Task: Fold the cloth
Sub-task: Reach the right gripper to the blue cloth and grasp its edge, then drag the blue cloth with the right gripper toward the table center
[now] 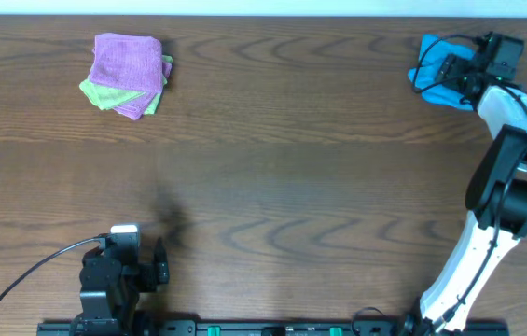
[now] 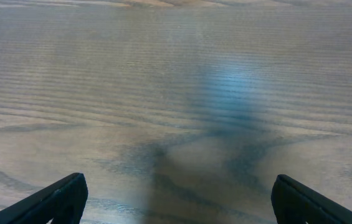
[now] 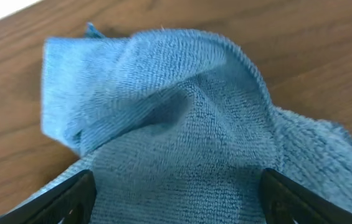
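Observation:
A crumpled blue cloth (image 1: 434,77) lies at the far right back of the wooden table. My right gripper (image 1: 453,71) hovers over it with its fingers spread wide. In the right wrist view the blue cloth (image 3: 182,130) fills the frame, bunched into folds, and the right gripper (image 3: 176,202) is open with both fingertips set on either side of the fabric. My left gripper (image 1: 159,263) rests near the front left edge. In the left wrist view the left gripper (image 2: 179,199) is open over bare wood and holds nothing.
A folded stack of a purple cloth (image 1: 128,63) on a green cloth (image 1: 98,91) sits at the back left. The table's back edge (image 1: 263,17) runs just behind the blue cloth. The black arm rail (image 1: 272,329) lies along the front edge.

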`<state>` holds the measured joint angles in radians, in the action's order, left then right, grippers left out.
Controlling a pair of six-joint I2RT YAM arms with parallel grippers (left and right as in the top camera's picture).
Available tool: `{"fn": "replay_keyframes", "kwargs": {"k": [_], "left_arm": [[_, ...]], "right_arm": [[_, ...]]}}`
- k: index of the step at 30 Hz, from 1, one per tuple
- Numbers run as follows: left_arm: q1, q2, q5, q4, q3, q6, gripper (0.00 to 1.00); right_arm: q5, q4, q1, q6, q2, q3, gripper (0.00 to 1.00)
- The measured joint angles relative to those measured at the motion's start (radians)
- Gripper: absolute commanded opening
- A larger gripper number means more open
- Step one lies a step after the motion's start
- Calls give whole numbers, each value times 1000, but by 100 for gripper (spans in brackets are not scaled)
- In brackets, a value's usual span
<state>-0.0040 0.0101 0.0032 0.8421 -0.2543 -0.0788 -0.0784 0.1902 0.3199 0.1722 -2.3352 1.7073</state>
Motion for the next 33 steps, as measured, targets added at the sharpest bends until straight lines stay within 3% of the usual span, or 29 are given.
{"fn": "replay_keyframes", "kwargs": {"k": [2, 4, 8, 10, 21, 33], "left_arm": [[0, 0, 0, 0, 0, 0, 95], [0, 0, 0, 0, 0, 0, 95], [0, 0, 0, 0, 0, 0, 96], [0, 0, 0, 0, 0, 0, 95], [0, 0, 0, 0, 0, 0, 95], [0, 0, 0, 0, 0, 0, 95]], "right_arm": [[-1, -8, 0, 7, -13, 0, 75], [-1, -12, 0, 17, -19, 0, 58], [-2, -23, 2, 33, -20, 0, 15], [-3, -24, 3, 37, -20, 1, 1], [-4, 26, 2, 47, 33, 3, 1], [-41, 422, -72, -49, 332, 15, 1]]}}
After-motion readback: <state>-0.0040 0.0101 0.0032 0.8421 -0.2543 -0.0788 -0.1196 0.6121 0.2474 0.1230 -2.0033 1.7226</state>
